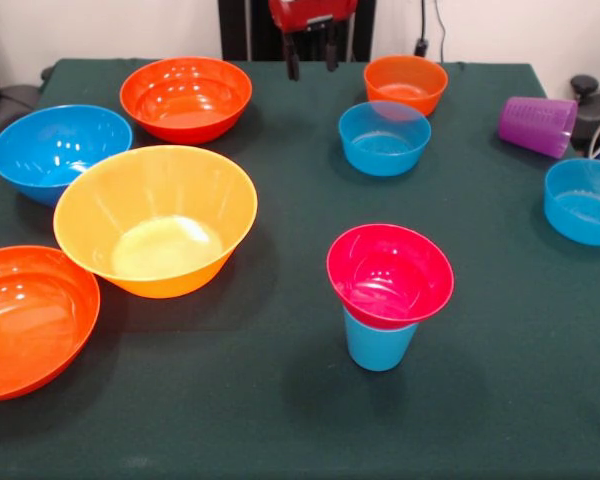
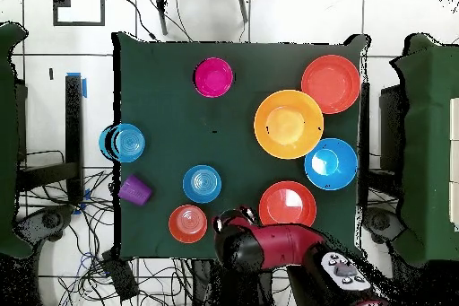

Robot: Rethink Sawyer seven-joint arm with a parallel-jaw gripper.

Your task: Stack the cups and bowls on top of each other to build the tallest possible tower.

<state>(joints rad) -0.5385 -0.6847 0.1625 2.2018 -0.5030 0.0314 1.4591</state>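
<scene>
- Tower so far: pink bowl seated in mouth of light blue cup, lower centre-right of front view; upper centre in overhead view.
- End effector at top centre of front view, two dark fingers hanging apart w/ a clear gap, nothing between them; empty, spread.
- Overhead: arm bulk at bottom centre, over table edge; fingers themselves not distinguishable there.
- Tower well apart from end effector, most of the table's depth between them.
- Nearest candidates: small blue bowl and small orange bowl, both just right of and below the end effector in front view, rims touching or nearly so, can't tell which.
- Another blue piece at right edge, rim up; bowl or cup not certain.
- Purple cup tipped on its side, upper right.
- Large bowls at left of front view: red-orange upper left, blue left, yellow-orange centre-left, second red-orange lower left.
- Handling, judged: glossy thin plastic, light, stiff, prob. slippery; not fragile.
- Best hold likely on the rim wall, one finger inside, one outside; bowl bodies too wide to span.
- Tower top-heavy on the narrow cup base; a hard or off-centre set-down could tip it.
</scene>
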